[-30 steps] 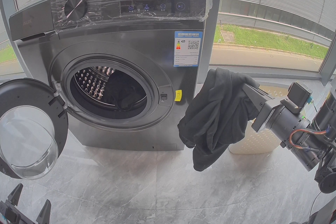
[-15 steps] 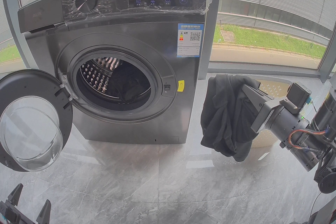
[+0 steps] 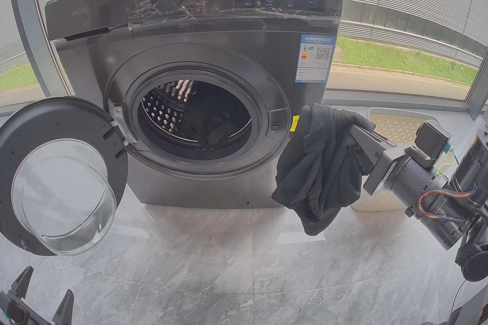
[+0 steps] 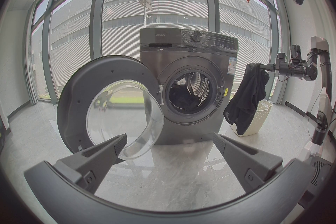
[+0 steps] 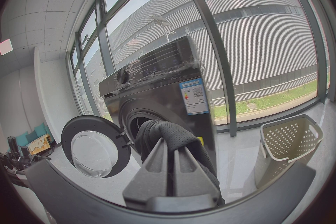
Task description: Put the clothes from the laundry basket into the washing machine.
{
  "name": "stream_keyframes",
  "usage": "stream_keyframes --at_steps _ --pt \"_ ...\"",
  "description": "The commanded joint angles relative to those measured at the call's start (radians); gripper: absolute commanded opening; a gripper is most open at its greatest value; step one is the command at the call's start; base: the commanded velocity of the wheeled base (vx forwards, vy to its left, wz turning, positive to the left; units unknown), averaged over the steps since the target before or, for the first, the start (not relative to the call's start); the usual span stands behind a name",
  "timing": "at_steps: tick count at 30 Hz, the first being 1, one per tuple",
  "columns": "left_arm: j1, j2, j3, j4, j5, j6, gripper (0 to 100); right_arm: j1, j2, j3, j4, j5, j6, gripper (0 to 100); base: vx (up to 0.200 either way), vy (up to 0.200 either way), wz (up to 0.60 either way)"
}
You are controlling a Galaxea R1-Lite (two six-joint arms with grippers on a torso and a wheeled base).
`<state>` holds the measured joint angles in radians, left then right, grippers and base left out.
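In the head view, the washing machine [image 3: 203,46] stands on the grey marble floor [image 3: 229,260]. Its round door [image 3: 56,173] is swung fully open to the left. Dark clothing [image 3: 213,120] already lies inside the drum [image 3: 165,107]. The right hand [image 3: 356,130] is clenched on a black garment [image 3: 320,163], which hangs in the air just in front of the machine's right front edge. The cream laundry basket [image 3: 401,125] sits on the floor behind the garment. The left hand [image 3: 43,293] is low at the near left, released, with its fingers apart.

Since half a second ago the whole picture has shifted, so the machine now shows farther right. That is the camera's move. The garment now overlaps the machine's front corner, where before it hung beside it.

In the left wrist view, the left hand [image 4: 168,137] is spread wide and holds nothing. Beyond it are the door [image 4: 80,95], the washing machine [image 4: 190,46], the hanging black garment [image 4: 246,98] and the laundry basket [image 4: 260,118].

In the right wrist view, the right hand [image 5: 171,147] pinches the black garment [image 5: 168,130]. The open door [image 5: 94,130] and the washing machine [image 5: 157,84] are ahead of it, and the laundry basket [image 5: 290,137] is off to one side.
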<state>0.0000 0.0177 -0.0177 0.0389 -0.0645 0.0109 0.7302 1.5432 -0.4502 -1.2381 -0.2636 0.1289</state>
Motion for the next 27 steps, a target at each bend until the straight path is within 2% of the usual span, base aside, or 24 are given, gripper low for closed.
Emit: stream_keyframes --at_steps 1,3,7,27 --pt "0.0 -0.018 0.016 -0.001 0.0 0.0 100 0.001 0.002 0.005 0.0 0.001 0.0 0 0.0 0.2 0.0" --pt "0.0 -0.018 0.016 -0.001 0.002 0.0 100 0.003 0.002 0.013 0.0 0.007 0.0 0 0.0 0.2 0.0" --pt "0.0 -0.018 0.016 -0.001 0.002 0.0 100 0.005 0.002 0.024 0.0 0.02 0.0 0 0.0 0.0 0.0" --pt "0.002 -0.018 0.016 -0.001 0.002 0.001 100 0.005 0.003 0.027 0.0 0.021 0.0 0 0.0 0.0 0.0"
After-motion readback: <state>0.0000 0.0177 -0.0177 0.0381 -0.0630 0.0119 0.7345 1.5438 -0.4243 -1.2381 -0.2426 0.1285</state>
